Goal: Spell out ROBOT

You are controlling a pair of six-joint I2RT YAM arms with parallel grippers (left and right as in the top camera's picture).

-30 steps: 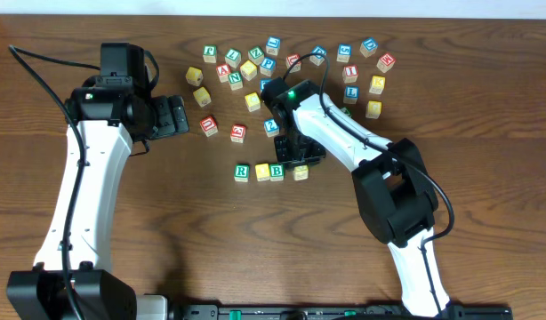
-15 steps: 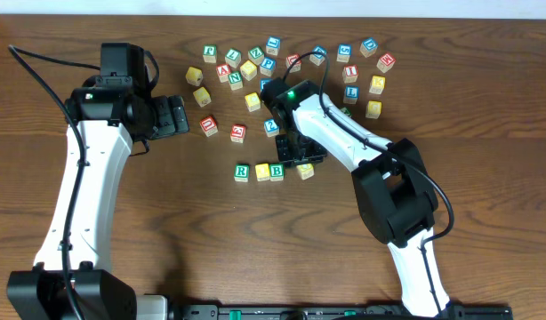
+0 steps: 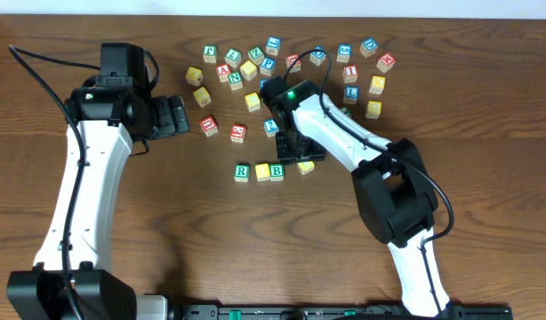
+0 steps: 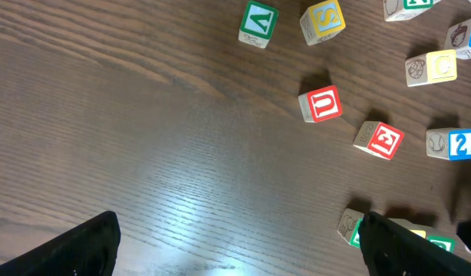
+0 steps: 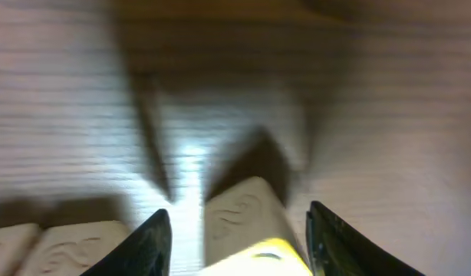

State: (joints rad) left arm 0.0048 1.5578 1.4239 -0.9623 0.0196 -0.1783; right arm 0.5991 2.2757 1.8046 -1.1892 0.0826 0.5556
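The wooden table (image 3: 486,107) carries everything, and the B cube (image 3: 277,171) near its middle serves as the marker here.

The left arm (image 3: 82,187) stands well to the left of the B cube. The right arm (image 3: 344,138) bends in from the right and ends just beyond it.

The left gripper (image 3: 177,116) hovers well apart from the B cube, up and to its left. In the left wrist view its fingers (image 4: 93,245) are spread wide, with only bare wood between them.

The right gripper (image 3: 295,153) is low over the table, just right of the B cube. Its fingers (image 5: 155,239) stand parted on either side of the loose yellow cube (image 5: 251,226). A gap shows at the left finger, while the right finger is very close to the cube. Whether it touches I cannot tell.

The R cube (image 3: 243,172) lies left of the B cube in one line. The row yellow cube (image 3: 262,172) sits between them, close against the B cube, with a gap to the R cube. The loose yellow cube is near the B cube's right side, a little farther back and apart from it.

The scattered cubes (image 3: 246,71) lie beyond the B cube toward the far edge. The nearest of them are a red E cube (image 4: 321,104) and a blue cube (image 3: 271,127).
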